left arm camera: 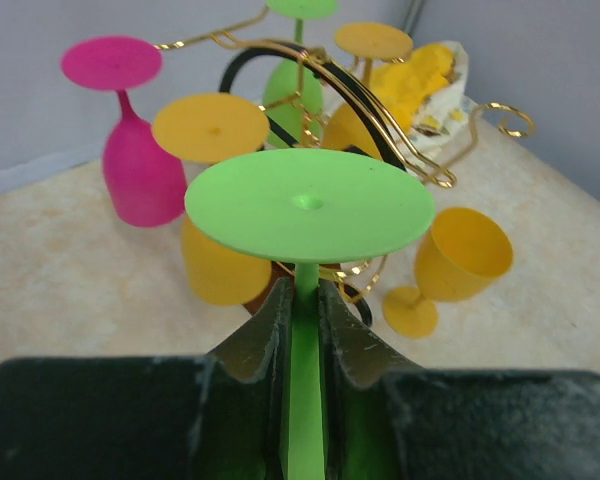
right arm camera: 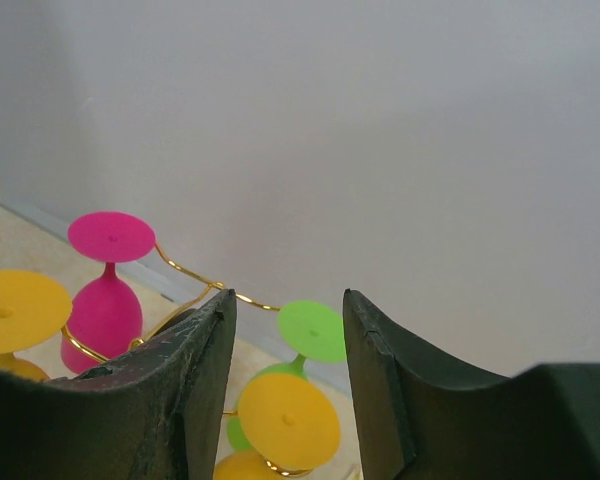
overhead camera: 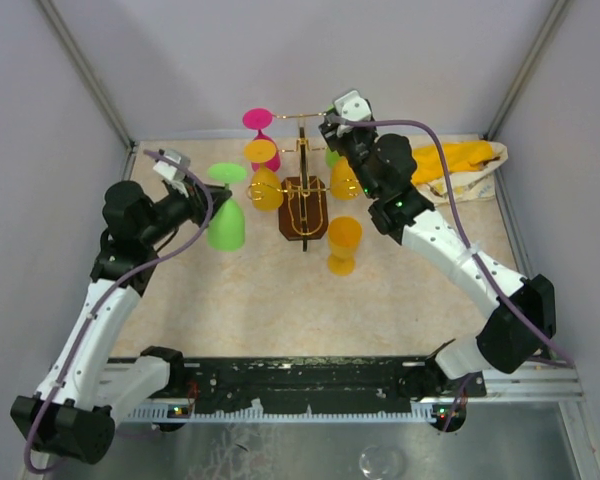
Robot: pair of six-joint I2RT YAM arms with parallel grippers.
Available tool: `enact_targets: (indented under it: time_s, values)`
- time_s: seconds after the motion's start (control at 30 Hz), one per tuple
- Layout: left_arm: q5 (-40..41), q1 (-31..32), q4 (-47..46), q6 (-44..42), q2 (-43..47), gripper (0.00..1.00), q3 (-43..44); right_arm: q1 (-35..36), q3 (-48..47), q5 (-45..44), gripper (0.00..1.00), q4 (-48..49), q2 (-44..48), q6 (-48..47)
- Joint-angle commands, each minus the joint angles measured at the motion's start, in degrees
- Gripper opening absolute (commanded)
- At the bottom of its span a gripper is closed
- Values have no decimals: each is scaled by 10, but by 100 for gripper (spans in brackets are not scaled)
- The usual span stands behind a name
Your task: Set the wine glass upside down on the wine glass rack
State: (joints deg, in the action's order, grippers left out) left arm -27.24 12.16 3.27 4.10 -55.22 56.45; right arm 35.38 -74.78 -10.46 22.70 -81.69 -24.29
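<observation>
A green wine glass [overhead camera: 226, 222] is held upside down, foot up, just left of the gold wire rack [overhead camera: 303, 190] on its dark wooden base. My left gripper [overhead camera: 212, 196] is shut on its stem; in the left wrist view the stem [left arm camera: 305, 340] runs between the fingers under the round green foot [left arm camera: 308, 205], with the rack [left arm camera: 380, 130] beyond. My right gripper [overhead camera: 332, 128] is open and empty above the rack's back right arm; its view shows the gold wire [right arm camera: 185, 270].
A pink glass [overhead camera: 260, 135], two orange glasses [overhead camera: 265, 185] [overhead camera: 345, 180] and another green glass [overhead camera: 332, 156] hang upside down on the rack. An orange glass [overhead camera: 342, 245] stands upright on the table in front. A yellow cloth bag [overhead camera: 460, 165] lies at the back right.
</observation>
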Motion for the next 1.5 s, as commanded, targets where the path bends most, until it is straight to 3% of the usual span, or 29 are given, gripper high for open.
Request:
enact_targets:
  time_s: [0.0, 0.27, 0.7, 0.8, 0.97, 1.03, 1.47]
  values:
    - [-86, 3, -37, 19, 56, 0, -54, -4, -21, -12, 48, 16, 21, -6]
    - [-131, 15, -153, 91, 105, 0, -160, -6, -21, -11, 48, 19, 17, -18]
    - [-73, 61, -344, 117, 66, 0, -246, -6, 8, -6, 51, 31, 35, -15]
    - [-71, 75, -383, 115, 45, 0, -257, -6, 13, -8, 59, 31, 39, -14]
    - [-67, 95, -429, 115, 9, 0, -263, -5, 19, -15, 90, 35, 44, -17]
    - [-62, 102, -449, 113, -3, 0, -264, -6, 19, -16, 97, 36, 45, -17]
    - [-5, 114, -521, 91, -63, 0, -272, -6, 21, -20, 99, 40, 44, -18]
